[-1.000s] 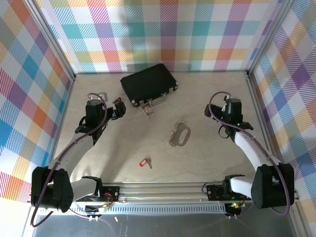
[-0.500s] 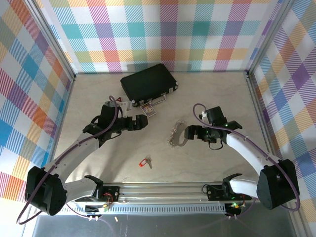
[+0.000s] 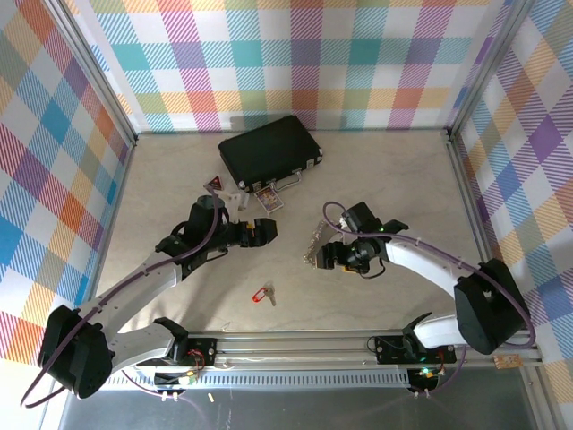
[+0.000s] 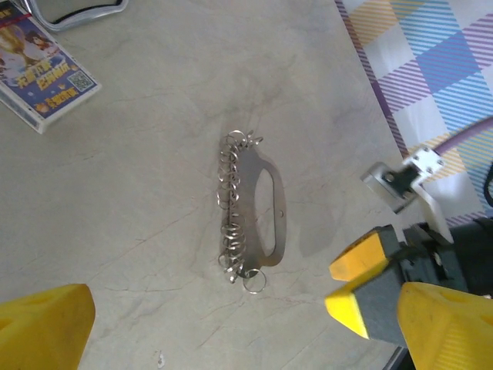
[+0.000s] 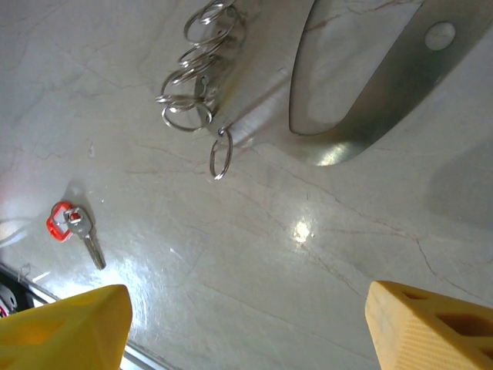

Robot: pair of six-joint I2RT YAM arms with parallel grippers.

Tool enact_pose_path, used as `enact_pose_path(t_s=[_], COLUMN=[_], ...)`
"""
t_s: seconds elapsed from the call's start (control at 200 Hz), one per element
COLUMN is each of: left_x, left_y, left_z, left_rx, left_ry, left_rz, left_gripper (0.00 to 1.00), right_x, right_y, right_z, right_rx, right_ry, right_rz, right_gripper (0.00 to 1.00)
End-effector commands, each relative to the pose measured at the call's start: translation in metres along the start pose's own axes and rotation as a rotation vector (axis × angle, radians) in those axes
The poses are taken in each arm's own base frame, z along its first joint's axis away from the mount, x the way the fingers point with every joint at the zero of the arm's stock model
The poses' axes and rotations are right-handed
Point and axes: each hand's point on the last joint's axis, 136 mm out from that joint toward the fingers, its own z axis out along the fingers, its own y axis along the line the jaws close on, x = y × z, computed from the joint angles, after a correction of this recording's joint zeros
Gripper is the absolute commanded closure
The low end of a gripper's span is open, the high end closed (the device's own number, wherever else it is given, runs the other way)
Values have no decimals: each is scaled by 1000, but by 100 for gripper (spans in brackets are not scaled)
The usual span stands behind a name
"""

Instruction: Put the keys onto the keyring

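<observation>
Right gripper (image 5: pixel 246 316) sits low over the keyring (image 4: pixel 260 202), its fingers spread wide with nothing between them. My left gripper (image 3: pixel 264 231) hangs just to the left of the ring, fully spread and empty.

The keyring lies flat on the table (image 3: pixel 179 202), right of centre. The keys (image 5: pixel 77 225) are well apart from it, nearer the arm bases.

I judge the step in hand to be taking hold of the ring with the right arm. To do it well, I would close across the flat band on the side away from the small split rings (image 4: pixel 231 204). That leaves those rings free to take the key. Since the band lies flush on the table, one finger will likely have to scrape under its edge, so I would come down slowly.

From the left wrist, the ring's long axis runs top to bottom of the picture, with the split rings strung along its left side. From above, that axis looks roughly near-to-far, slightly tilted, though the right gripper covers most of the loop, so I am not certain. The key's red tag (image 5: pixel 58 218) lies at its upper left in the right wrist view, and the blade points down and to the right.
</observation>
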Motion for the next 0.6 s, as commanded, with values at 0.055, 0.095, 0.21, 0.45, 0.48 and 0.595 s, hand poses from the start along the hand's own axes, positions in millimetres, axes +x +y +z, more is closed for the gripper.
enact_pose_path(t_s=[0.055, 0.095, 0.21, 0.45, 0.48, 0.595], left_x=[-5, -4, -4, -2, -2, -3], left_y=[-18, -18, -18, -20, -20, -22], left_z=[-4, -4, -3, 0, 1, 0], left_rx=[76, 81, 85, 105, 104, 113], left_ry=[-46, -46, -45, -34, -34, -42], left_rz=[26, 25, 26, 30, 30, 34], left_gripper=[0, 0, 0, 0, 0, 0], right_x=[-18, -19, -24, -30, -29, -28], right_y=[16, 16, 18, 21, 20, 17], right_z=[5, 8, 14, 26, 28, 35], right_rx=[-48, -44, -34, -19, -13, 13], right_ry=[-29, -26, -17, 1, 7, 18], right_rz=[31, 31, 25, 13, 13, 8], right_gripper=[29, 30, 37, 48, 49, 52])
